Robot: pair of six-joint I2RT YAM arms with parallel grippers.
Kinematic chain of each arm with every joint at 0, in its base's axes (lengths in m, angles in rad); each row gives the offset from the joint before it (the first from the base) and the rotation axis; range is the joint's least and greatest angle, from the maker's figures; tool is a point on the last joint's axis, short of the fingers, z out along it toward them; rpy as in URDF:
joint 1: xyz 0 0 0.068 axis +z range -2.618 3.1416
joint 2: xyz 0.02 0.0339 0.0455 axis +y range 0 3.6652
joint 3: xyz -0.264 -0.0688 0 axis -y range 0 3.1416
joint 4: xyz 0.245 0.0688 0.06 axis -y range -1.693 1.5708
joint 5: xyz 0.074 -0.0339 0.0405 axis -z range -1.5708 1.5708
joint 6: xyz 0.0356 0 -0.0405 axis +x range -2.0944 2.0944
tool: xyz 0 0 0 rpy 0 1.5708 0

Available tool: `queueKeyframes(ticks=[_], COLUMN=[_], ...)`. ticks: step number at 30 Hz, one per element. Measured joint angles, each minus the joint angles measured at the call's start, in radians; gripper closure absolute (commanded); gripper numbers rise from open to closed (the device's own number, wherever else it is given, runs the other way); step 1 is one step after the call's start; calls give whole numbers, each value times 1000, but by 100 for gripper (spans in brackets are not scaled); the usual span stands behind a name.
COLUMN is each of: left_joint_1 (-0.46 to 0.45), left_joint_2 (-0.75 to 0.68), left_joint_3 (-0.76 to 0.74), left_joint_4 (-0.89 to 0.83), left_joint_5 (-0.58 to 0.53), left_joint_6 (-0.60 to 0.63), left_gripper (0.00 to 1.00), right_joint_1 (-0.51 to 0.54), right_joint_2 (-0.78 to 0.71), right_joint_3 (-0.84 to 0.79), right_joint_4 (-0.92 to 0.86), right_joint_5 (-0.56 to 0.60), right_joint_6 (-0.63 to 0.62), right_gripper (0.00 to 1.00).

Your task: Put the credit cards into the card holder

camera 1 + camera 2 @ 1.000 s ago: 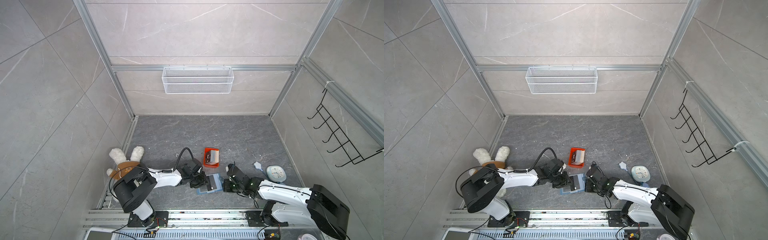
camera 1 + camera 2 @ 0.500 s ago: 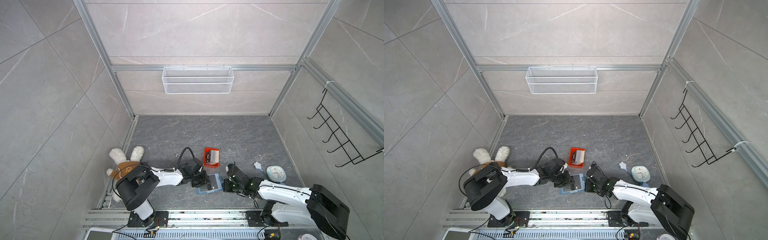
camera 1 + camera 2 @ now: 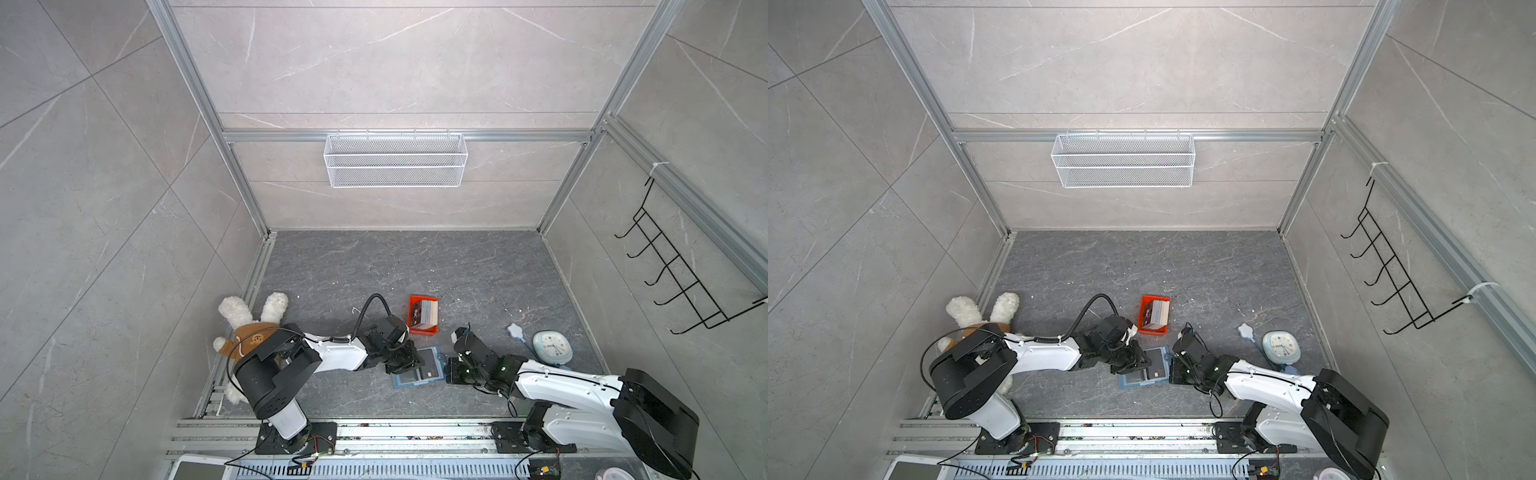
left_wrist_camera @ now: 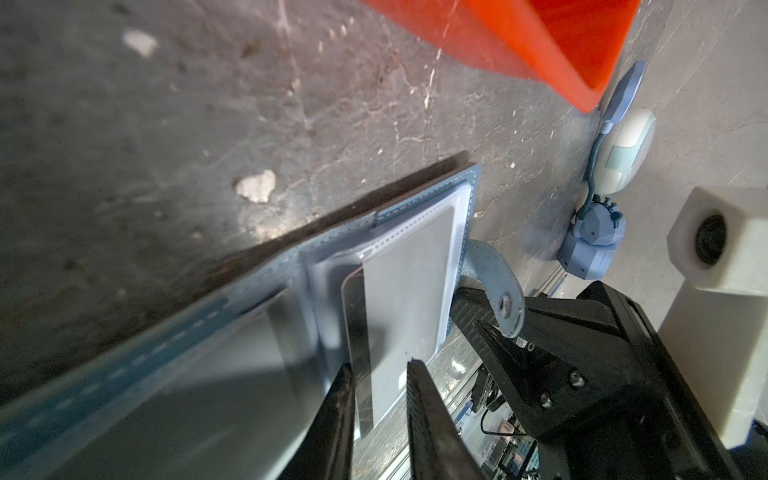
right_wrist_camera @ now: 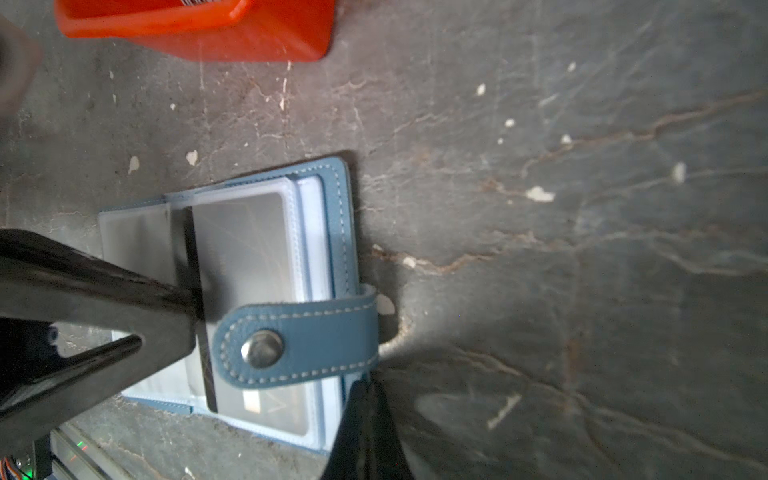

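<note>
Left gripper (image 4: 380,365) reaches low over the open card holder (image 5: 340,216). Its jaws are parted by a narrow gap and clamp nothing, with the fingertips set either side of the exposed dark edge of one credit card (image 4: 356,324). That card sits most of the way inside a clear pocket on the page nearer the right gripper (only a thin dark strip shows outside the sleeve). The holder lies flat and open on the table (image 3: 415,266), near the front edge and about midway along it. Just behind it, toward the back edge, the orange tray (image 3: 424,331) holds the other credit cards (image 3: 426,313), packed together as a stack. The snap tab (image 5: 299,345) curls up from the holder's outer edge. Right gripper (image 5: 360,399) is clenched tight with nothing between its jaws. Its tip is at that outer edge just beside the tab, but whether it presses on the leather I cannot tell. Further toward the right edge lies a pale blue clock (image 3: 552,347), well apart from the holder.
</note>
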Motion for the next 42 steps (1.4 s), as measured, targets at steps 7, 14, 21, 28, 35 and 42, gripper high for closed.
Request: queueKeyframes(ticks=[7, 14, 21, 28, 35, 42], left_joint_1=[0, 0, -27, -49, -70, -80], left_joint_2=[12, -1, -84, -123, -114, -67], left_joint_3=[4, 26, 26, 26, 46, 98], left_joint_4=[3, -72, -130, -143, -204, -225], left_joint_5=[3, -36, -96, -151, -209, -240], left_joint_6=[0, 48, 118, 146, 159, 174], left_gripper=[75, 75, 76, 77, 80, 81], right_joint_1=[0, 0, 0, 0, 0, 0], right_joint_2=[-6, -63, -168, -266, -189, -127], right_joint_3=[-6, -32, -33, 1, 14, 13], right_joint_4=[6, -5, -35, -119, -102, -28], right_joint_5=[-1, 0, 1, 21, 14, -15], right_joint_6=[1, 14, 34, 32, 22, 18], right_gripper=[97, 92, 84, 80, 79, 79])
